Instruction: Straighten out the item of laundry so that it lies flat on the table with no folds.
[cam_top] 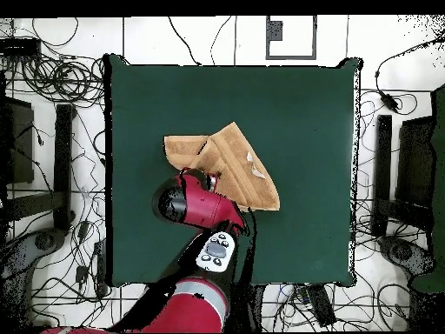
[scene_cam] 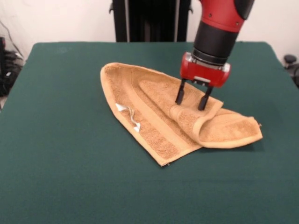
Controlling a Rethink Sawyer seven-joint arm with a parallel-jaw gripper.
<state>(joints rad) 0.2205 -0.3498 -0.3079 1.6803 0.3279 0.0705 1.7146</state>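
The tan terry towel (scene_cam: 154,109) lies crumpled on the dark green table (scene_cam: 60,154), folded over itself, with a rolled fold at its right part and a white care tag (scene_cam: 128,113) on its left part. My gripper (scene_cam: 191,101) hangs over the right middle of the towel, open, its two black fingertips straddling the rolled fold and touching or just above the cloth. In the overhead view the towel (cam_top: 235,165) shows as a folded wedge, and the arm covers the gripper (cam_top: 202,178) at the towel's lower left edge.
The robot's black pedestal (scene_cam: 149,21) stands at the table's far side. Cables and black stands (cam_top: 61,148) lie on the floor around the table. Wide green cloth surrounds the towel on all sides.
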